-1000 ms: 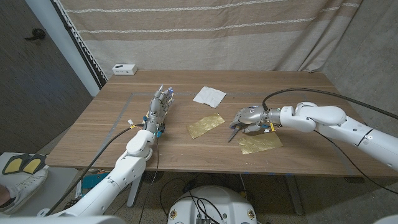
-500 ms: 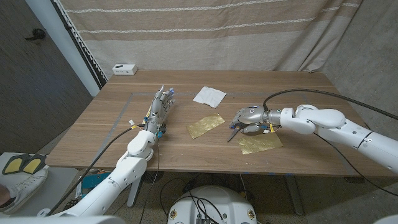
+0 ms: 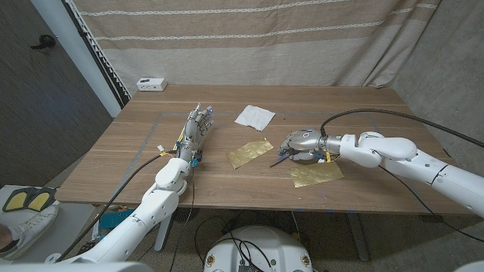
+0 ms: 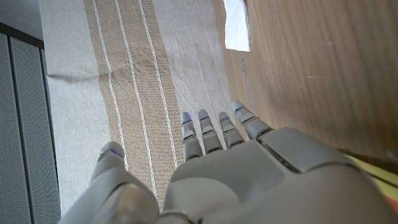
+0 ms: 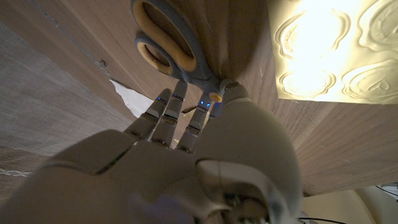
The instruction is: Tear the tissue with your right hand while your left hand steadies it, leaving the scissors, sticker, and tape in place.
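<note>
Head view: the white right hand (image 3: 300, 144) is over the brown wooden table (image 3: 363, 106), at the middle, between two crinkled gold foil sheets. One gold sheet (image 3: 251, 152) lies to its left, the other gold sheet (image 3: 316, 173) just in front of it and partly under the wrist. A dark thin tip pokes out from under the hand toward the table's near edge; from this view I cannot tell what it belongs to.

The right wrist view shows grey-bladed scissors with yellow-lined handle loops (image 5: 166, 45) lying on the wood, the pivot right at the fingertips (image 5: 180, 94) of the hand (image 5: 186, 155). The fingers are loosely bent and close together, reaching onto the scissors near the pivot; whether they grip or only touch the scissors I cannot tell. An embossed gold sheet (image 5: 336, 50) glares brightly beside the hand, and a white corner of the tissue (image 5: 132, 98) shows past the fingers.

The white folded tissue (image 3: 255, 116) lies flat toward the far side of the table, apart from both hands and just beyond the left gold sheet.

The left hand (image 3: 195, 132) is raised on the left part of the table with its fingers straight and slightly apart, holding nothing. In the left wrist view its fingers (image 4: 211, 127) point toward the striped beige curtain (image 4: 124, 81), with the tissue (image 4: 237, 26) lying farther along the table.

A small white box (image 3: 152, 84) sits at the table's far left corner.
</note>
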You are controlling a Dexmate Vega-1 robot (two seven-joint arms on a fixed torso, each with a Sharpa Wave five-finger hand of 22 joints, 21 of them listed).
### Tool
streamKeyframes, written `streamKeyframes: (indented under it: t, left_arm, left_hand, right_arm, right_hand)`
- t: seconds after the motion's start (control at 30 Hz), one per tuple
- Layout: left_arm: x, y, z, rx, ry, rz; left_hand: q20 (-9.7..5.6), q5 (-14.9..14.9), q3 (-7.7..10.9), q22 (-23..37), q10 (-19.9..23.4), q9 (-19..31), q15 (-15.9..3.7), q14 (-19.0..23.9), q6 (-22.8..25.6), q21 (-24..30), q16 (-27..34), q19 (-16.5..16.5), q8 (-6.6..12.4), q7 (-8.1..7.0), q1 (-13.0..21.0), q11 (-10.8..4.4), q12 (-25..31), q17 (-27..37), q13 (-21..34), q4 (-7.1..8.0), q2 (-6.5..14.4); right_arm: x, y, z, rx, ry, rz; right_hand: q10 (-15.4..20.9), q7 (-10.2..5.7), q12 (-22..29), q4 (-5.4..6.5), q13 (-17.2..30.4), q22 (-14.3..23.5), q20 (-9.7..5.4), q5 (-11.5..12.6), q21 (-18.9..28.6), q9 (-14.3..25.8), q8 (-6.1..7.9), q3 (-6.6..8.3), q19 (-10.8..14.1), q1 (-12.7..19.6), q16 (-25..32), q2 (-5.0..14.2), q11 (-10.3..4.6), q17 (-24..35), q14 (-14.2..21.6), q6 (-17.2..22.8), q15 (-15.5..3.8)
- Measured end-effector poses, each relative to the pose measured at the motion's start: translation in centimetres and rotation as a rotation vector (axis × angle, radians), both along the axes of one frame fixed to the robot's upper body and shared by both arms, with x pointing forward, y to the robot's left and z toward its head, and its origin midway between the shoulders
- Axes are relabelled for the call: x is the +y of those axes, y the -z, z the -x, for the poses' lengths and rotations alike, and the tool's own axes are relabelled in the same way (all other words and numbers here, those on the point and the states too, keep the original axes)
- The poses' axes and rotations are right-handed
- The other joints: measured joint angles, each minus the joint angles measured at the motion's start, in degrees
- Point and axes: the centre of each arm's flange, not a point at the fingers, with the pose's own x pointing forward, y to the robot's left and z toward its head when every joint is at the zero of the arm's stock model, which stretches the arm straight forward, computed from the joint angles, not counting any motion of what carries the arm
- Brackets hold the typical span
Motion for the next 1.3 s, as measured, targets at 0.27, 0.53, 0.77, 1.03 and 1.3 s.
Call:
streamKeyframes:
  t: [0.27, 0.53, 0.77, 1.03, 1.3]
  left_arm:
    - [0.2, 0.3, 0.0, 0.006, -0.002, 0.004]
    - [0.7, 0.6, 0.0, 0.005, -0.007, 0.014]
    - [0.8, 0.6, 0.0, 0.004, -0.006, 0.02]
    - [0.8, 1.0, -0.1, 0.007, -0.005, 0.029]
    - [0.9, 1.2, -0.2, 0.008, -0.004, 0.032]
  left_hand:
    - [0.0, 0.0, -0.24, 0.0, 0.0, 0.0, 0.0, 0.0, 0.0, 0.0, 0.0, 0.0, 0.0, 0.0, 0.0, 0.0, 0.0, 0.0, 0.0, 0.24, 0.0]
    - [0.0, 0.0, -0.48, 0.0, 0.0, 0.0, 0.0, 0.0, 0.0, 0.0, 0.0, 0.0, 0.0, 0.0, 0.0, 0.0, 0.0, 0.0, -0.2, 0.0, 0.0]
    - [0.0, 0.0, -0.48, 0.0, 0.0, 0.0, 0.0, 0.0, 0.0, 0.0, 0.0, 0.0, 0.0, 0.0, 0.0, 0.0, 0.0, 0.0, -0.2, 0.0, 0.0]
    - [0.0, 0.0, -0.66, 0.0, 0.0, 0.0, 0.0, 0.0, 0.0, 0.0, 0.0, 0.0, 0.0, 0.0, 0.0, 0.0, 0.0, 0.0, -0.2, 0.18, 0.0]
    - [0.0, 0.0, -0.72, 0.0, 0.0, 0.0, 0.0, 0.0, 0.0, 0.0, 0.0, 0.0, 0.0, 0.0, 0.0, 0.0, 0.0, 0.0, -0.2, 0.24, 0.0]
  right_arm:
    - [0.5, 0.3, -0.5, 0.008, -0.012, -0.035]
    - [0.9, 0.1, -1.0, 0.012, -0.028, -0.082]
    - [1.3, -0.3, -1.1, 0.015, -0.039, -0.108]
    - [1.7, -1.2, -0.8, 0.035, -0.053, -0.17]
    - [2.0, -1.8, -0.6, 0.053, -0.054, -0.213]
  right_hand:
    - [0.0, 0.4, 5.4, -0.83, 4.3, 0.5, 0.03, -2.1, 1.0, 5.3, 3.91, 0.02, 1.6, 2.1, 5.5, -0.28, 0.0, 6.8, 3.1, -1.1, -0.2]
    - [0.4, 0.53, 11.1, -1.68, 4.3, 1.1, -0.07, -4.2, 2.7, 10.3, 7.95, 0.87, 4.0, 5.1, 11.8, -0.86, -0.03, 14.4, 6.5, -1.8, -0.37]
    - [1.1, 0.65, 13.2, -1.98, 12.9, 1.0, -0.25, -4.5, 3.8, 12.9, 10.93, 2.0, 6.4, 8.0, 14.3, -0.29, 0.57, 17.0, 11.3, -0.4, -1.21]
    - [2.2, 0.97, 13.9, -1.81, 15.8, 0.0, -0.3, -4.6, 4.3, 13.0, 11.81, 3.11, 8.3, 9.2, 12.7, -0.15, 0.92, 15.3, 15.1, 0.6, -1.35]
    - [3.8, 1.44, 14.0, -1.88, 14.1, -1.2, -0.28, -5.1, 4.9, 12.0, 12.15, 3.69, 10.2, 10.8, 10.3, -1.15, -0.1, 13.4, 20.3, 1.0, -2.7]
